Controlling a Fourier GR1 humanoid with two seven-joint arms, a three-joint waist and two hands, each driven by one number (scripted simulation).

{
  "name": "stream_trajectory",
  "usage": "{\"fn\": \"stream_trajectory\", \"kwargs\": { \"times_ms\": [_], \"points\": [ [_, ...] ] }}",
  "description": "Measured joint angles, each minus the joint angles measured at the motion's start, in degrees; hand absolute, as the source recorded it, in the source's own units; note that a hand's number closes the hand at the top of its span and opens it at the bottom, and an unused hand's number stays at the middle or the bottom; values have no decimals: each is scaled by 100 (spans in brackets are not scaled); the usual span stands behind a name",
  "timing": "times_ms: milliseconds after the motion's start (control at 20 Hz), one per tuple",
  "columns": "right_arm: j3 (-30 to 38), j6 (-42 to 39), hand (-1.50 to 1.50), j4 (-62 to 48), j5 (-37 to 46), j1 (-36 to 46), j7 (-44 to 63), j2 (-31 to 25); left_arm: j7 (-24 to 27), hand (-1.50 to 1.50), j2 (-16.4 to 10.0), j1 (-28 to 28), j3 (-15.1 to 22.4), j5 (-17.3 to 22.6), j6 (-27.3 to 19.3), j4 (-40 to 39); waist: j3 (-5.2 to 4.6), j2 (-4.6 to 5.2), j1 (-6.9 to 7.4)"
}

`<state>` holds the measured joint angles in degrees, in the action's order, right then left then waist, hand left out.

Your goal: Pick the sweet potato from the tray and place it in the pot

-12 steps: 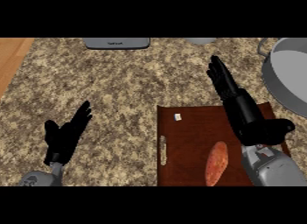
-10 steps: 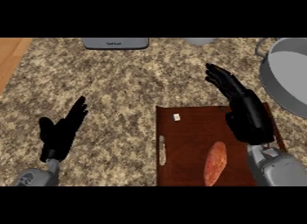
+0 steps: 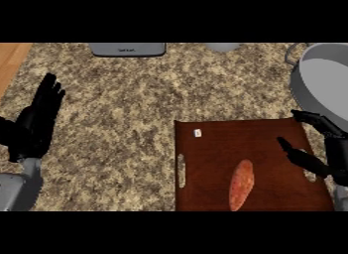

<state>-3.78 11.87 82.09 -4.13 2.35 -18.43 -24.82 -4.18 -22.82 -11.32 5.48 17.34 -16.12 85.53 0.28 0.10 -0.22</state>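
An orange sweet potato [image 3: 241, 184] lies lengthwise on the dark red-brown tray [image 3: 228, 144], near the tray's front edge. A grey pot [image 3: 330, 84] stands at the far right, beyond the tray's right corner. My right hand [image 3: 330, 156] hovers over the tray's right edge, open, thumb and fingers spread, to the right of the sweet potato and apart from it. My left hand [image 3: 36, 121] is at the left edge, open with fingers up, resting.
The counter top [image 3: 133, 99] is speckled stone, with a wooden strip [image 3: 1, 64] at the far left. A grey flat device [image 3: 127, 48] sits at the back edge. A small white tag [image 3: 198, 133] lies on the tray's far left part.
My right hand has pulled back and lowered from over the tray's far right corner to its right edge, farther from the sweet potato. The left hand shifted well to the left.
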Motion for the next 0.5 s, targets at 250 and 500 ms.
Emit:
{"fn": "stream_trajectory", "kwargs": {
  "times_ms": [250,500],
  "points": [
    [397,-368,-150,-399,-167,-501,-1628,61,-279,0,-67,54,-153,-23,-57,414,-12,-13,8],
    [371,-893,-150,250,-40,-953,-1439,-424,-499,0,-63,-25,-270,-100,-63,522,-26,-21,-14]
  ]
}}
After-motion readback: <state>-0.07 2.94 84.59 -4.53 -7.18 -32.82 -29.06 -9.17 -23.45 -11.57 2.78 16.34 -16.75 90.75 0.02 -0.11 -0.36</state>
